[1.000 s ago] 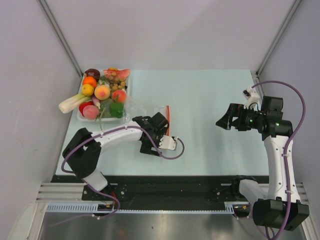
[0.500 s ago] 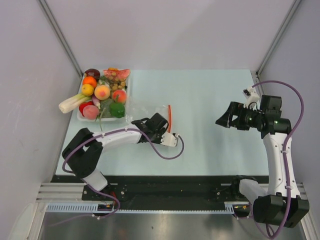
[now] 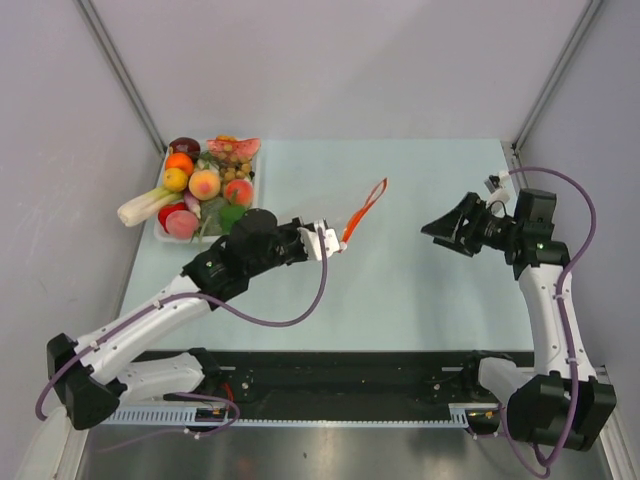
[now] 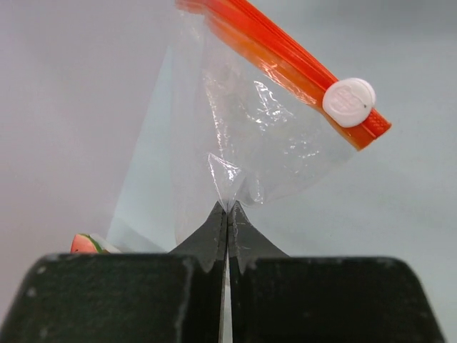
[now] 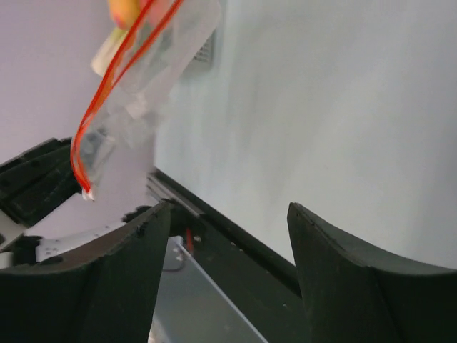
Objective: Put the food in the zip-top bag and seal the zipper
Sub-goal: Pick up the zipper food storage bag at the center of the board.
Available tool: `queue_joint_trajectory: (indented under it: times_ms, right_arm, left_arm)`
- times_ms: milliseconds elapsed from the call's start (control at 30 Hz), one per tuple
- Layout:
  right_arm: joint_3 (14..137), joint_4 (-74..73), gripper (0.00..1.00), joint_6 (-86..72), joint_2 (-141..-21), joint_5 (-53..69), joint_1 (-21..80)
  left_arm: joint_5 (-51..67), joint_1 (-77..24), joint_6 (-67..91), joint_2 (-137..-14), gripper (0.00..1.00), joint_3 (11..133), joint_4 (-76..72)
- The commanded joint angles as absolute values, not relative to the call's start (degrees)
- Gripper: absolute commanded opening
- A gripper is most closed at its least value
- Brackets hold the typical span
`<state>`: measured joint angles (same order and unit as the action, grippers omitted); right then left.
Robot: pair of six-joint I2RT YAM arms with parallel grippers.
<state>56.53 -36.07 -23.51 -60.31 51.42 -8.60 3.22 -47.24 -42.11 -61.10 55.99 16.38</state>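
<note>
My left gripper (image 3: 335, 243) is shut on a pinch of the clear zip-top bag (image 4: 264, 143) and holds it up off the table. The bag's red-orange zipper (image 3: 366, 208) points up and right towards my right gripper (image 3: 432, 235). In the left wrist view the zipper (image 4: 285, 64) runs across the top, with a white slider (image 4: 348, 101) at its right end. My right gripper (image 5: 228, 214) is open and holds nothing, and it faces the hanging bag (image 5: 161, 53) from a distance. The food (image 3: 205, 188) lies heaped at the back left.
A clear rectangular tray (image 3: 258, 172) holds the heap of toy fruits and vegetables, and a pale celery stalk (image 3: 145, 207) sticks out over its left edge. Side walls stand close on both sides of the light table (image 3: 420, 300).
My left gripper has shut on the bag, lifted it off the table and swung up to the right. My right gripper has narrowed somewhat and turned towards the bag.
</note>
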Motion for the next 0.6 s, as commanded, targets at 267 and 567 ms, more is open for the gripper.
queue_joint_trajectory:
  times_ms: [267, 567]
  right_arm:
    - [45.9, 6.4, 0.63, -65.1, -57.1, 49.1, -0.4]
    - [45.5, 7.3, 0.58, -66.5, -63.9, 47.0, 2.3]
  left_arm:
    - [-3.2, -50.4, -31.8, -61.7, 0.0, 54.0, 4.1]
    - [-9.0, -58.4, -39.9, -61.4, 0.0, 45.9, -4.6]
